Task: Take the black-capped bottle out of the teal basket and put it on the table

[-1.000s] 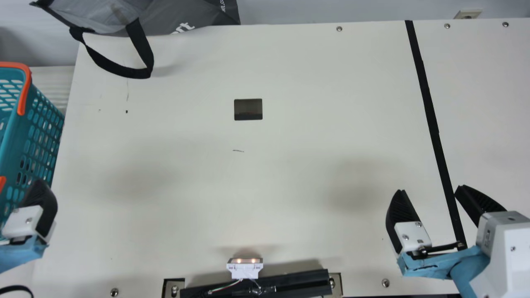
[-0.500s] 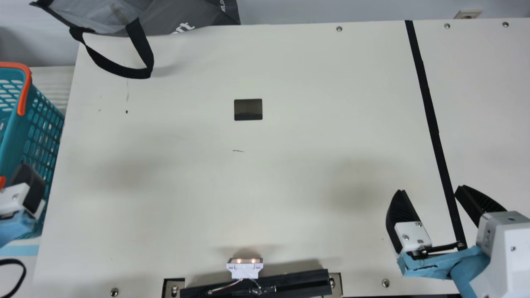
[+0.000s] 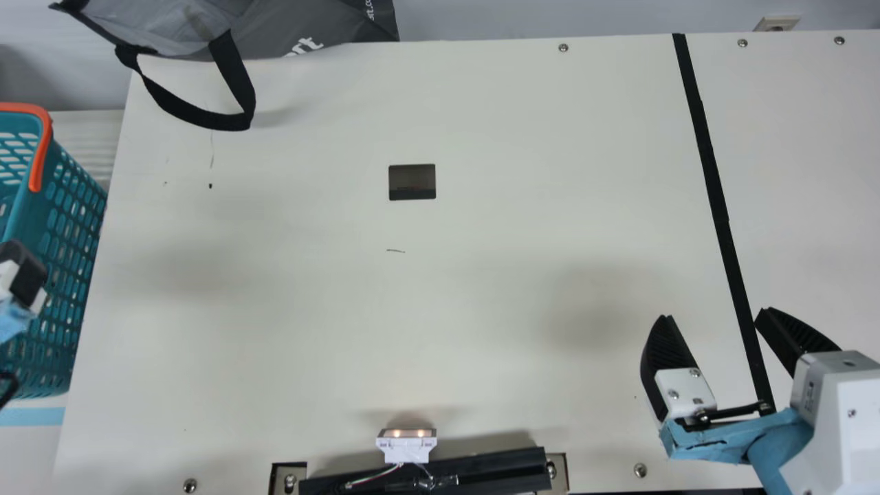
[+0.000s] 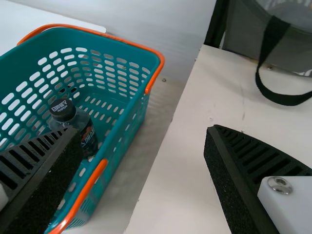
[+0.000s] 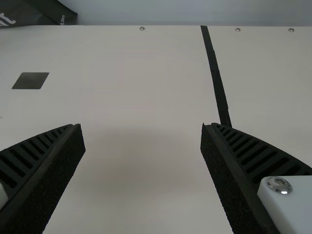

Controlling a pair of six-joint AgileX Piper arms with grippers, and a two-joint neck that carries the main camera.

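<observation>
At the main view's left edge, my left gripper (image 3: 24,275) is partly in sight over the side of the teal basket (image 3: 65,275). In the left wrist view that gripper (image 4: 141,129) is open with nothing between its fingers, above the rim of the basket (image 4: 129,117). The black-capped bottle (image 4: 87,127) stands inside the basket, its lower part partly hidden by one finger. My right gripper (image 3: 711,316) is open and empty over the right side of the table; the right wrist view shows the same gripper (image 5: 141,126) with bare table between its fingers.
The cream table (image 3: 481,309) lies beside the basket. A grey bag (image 3: 309,27) with a black strap (image 3: 237,82) sits at the back left. A small lit device (image 3: 406,445) and a black bar (image 3: 481,471) are at the front edge.
My left gripper has moved toward the back and farther left along the basket, partly leaving the main view. The right arm has kept still.
</observation>
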